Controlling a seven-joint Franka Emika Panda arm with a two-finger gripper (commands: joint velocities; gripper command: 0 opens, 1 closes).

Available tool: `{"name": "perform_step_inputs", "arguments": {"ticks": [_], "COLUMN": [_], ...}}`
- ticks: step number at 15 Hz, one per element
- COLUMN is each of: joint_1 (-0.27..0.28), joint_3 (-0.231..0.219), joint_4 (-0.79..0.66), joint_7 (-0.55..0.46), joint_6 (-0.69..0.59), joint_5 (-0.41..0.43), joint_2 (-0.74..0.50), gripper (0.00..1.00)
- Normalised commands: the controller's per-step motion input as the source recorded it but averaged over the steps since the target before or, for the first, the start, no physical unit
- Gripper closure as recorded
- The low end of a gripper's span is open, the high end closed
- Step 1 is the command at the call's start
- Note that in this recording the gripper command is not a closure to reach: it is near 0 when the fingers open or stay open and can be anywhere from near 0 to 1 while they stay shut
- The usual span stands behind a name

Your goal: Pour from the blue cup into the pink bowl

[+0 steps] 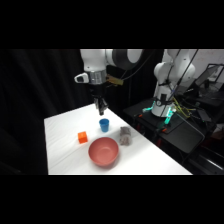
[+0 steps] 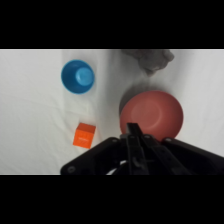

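My gripper (image 1: 102, 106) hangs above the white table (image 1: 65, 150), clear of its surface and holding nothing. Its fingers are shut. From the side they show as a dark cluster, and from my wrist the black linkage (image 2: 132, 152) rises from the bottom edge.

The blue cup (image 1: 104, 125) stands upright on the table, below my gripper and a little nearer the camera in the side view, not touching it. From my wrist, the blue cup (image 2: 78, 76) lies toward the upper left, its open mouth facing up at me, well away from the linkage.

The pink bowl (image 1: 103, 152) sits upright nearer the table's front edge, beyond the cup from my gripper. Through my wrist camera the pink bowl (image 2: 152, 115) lies just above the linkage, which covers part of its lower rim.

A small orange cube (image 1: 82, 137) rests on the table to the left of the cup and bowl in the side view; from my wrist the orange cube (image 2: 84, 135) lies below the cup, to the left of the bowl. A grey lumpy object (image 1: 125, 135) sits to the right of the bowl, near the table's far edge.
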Motion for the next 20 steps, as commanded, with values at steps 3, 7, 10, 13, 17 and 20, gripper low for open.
{"name": "perform_step_inputs", "arguments": {"ticks": [3, 7, 10, 13, 17, 20], "joint_1": [-0.018, -0.005, -0.004, -0.070, -0.129, -0.103], "joint_3": [0.024, 0.034, 0.027, -0.032, -0.081, -0.062], "joint_4": [0.03, 0.10, 0.12, 0.07, -0.03, -0.15], "joint_7": [0.01, 0.02, 0.01, -0.06, -0.11, -0.08], "joint_6": [-0.02, -0.07, -0.07, 0.02, 0.10, 0.31], "joint_5": [-0.009, -0.007, -0.007, 0.018, 0.080, 0.134], "joint_2": [0.00, -0.01, 0.00, 0.01, -0.01, -0.01], "gripper": [0.00, 0.00, 0.00, 0.00, 0.00, 0.00]}}
